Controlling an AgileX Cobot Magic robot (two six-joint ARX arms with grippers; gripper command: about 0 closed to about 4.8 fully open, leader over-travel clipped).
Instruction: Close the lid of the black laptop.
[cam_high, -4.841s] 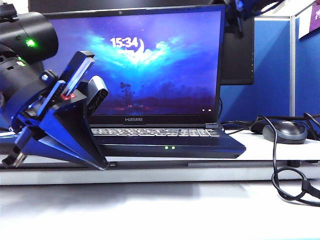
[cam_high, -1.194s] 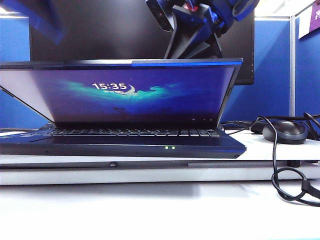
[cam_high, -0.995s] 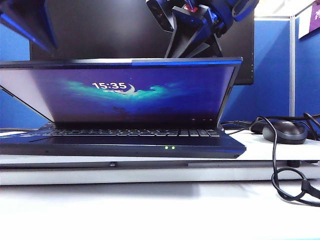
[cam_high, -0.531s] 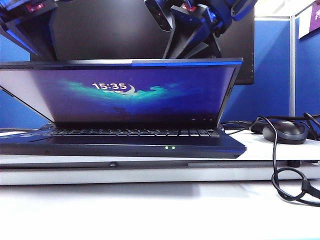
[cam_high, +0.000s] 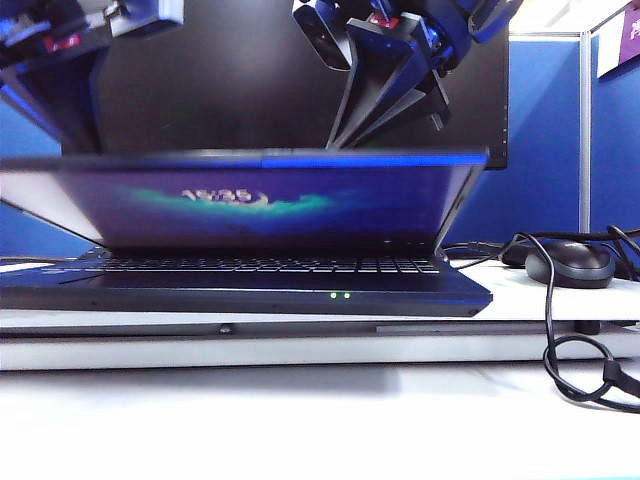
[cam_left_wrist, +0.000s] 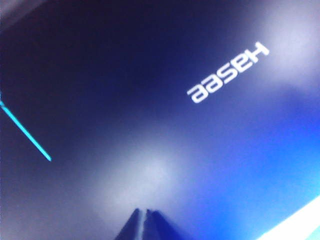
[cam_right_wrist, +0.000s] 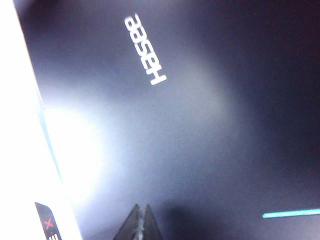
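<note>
Lid of the black laptop leans far forward over the keys, blurred, its screen with the blue wallpaper facing the exterior camera and tipped downward. Its long axis runs side to side across that view, and the hinge edge lies at the back of the base. The laptop sits on the white tabletop, front edge with two green lights toward the camera. The left hand comes down from above at the left end of the lid's upper edge; the right hand comes down near the middle-right of that edge, its dark fingers pointing down at the lid's back. Each wrist view shows the lid's plain outer face close below, with the white Hasee logo, and the two fingertips pressed together to a narrow wedge over that face. Whether the tips touch the lid cannot be told. A black monitor stands behind, and a dark mouse with its cable lies to the right of the laptop.
</note>
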